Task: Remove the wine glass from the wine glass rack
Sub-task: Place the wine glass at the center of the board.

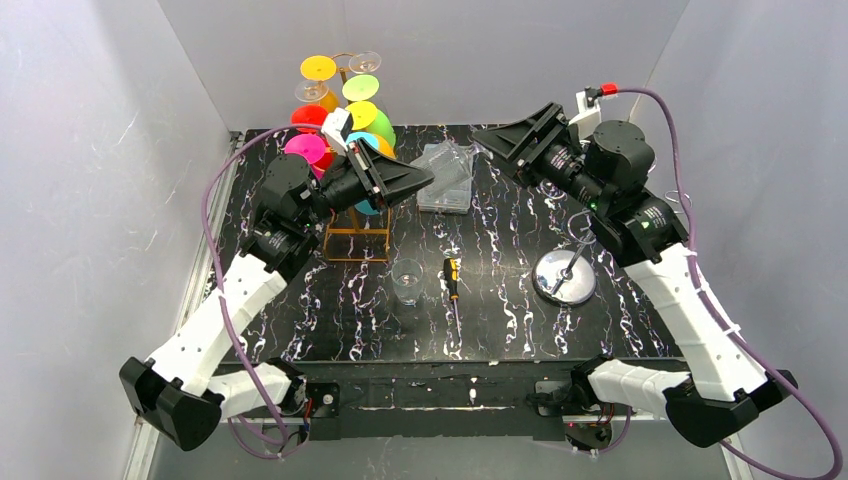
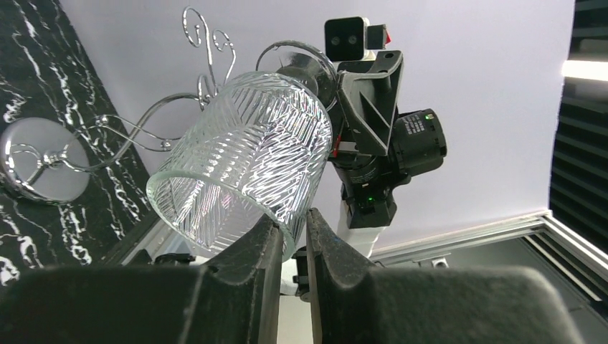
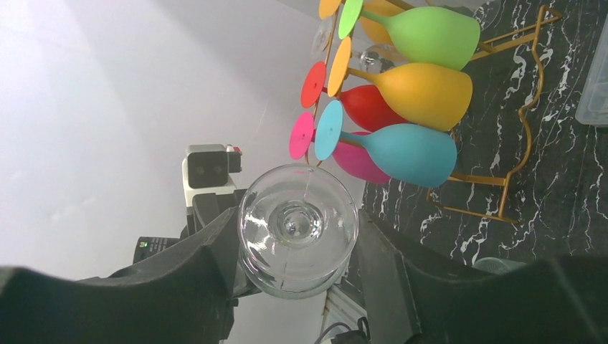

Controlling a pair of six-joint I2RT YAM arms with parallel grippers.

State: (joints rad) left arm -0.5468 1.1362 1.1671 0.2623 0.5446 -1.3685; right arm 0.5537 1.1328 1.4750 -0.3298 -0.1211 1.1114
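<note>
Between the arms: wine glass (image 2: 244, 158), likely brittle, slick; bowl safest hold. The right gripper (image 3: 297, 229) clasps it, the left gripper (image 2: 292, 228) pinches the rim.

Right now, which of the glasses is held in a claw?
The clear ribbed glass: the left claw pinches its rim in mid-air. The coloured glasses hang untouched on the gold rack.

White shells cover the long links of the left arm (image 1: 215, 310) at lower left and the right arm (image 1: 690, 300) at lower right, between black joints and bases. The left gripper (image 1: 428, 180) and right gripper (image 1: 505, 135) are black wedges. 1 purple cable loops along each arm. Green lights glow on the right arm's motors, and a red tab tops its white wrist camera (image 1: 590, 100).
</note>
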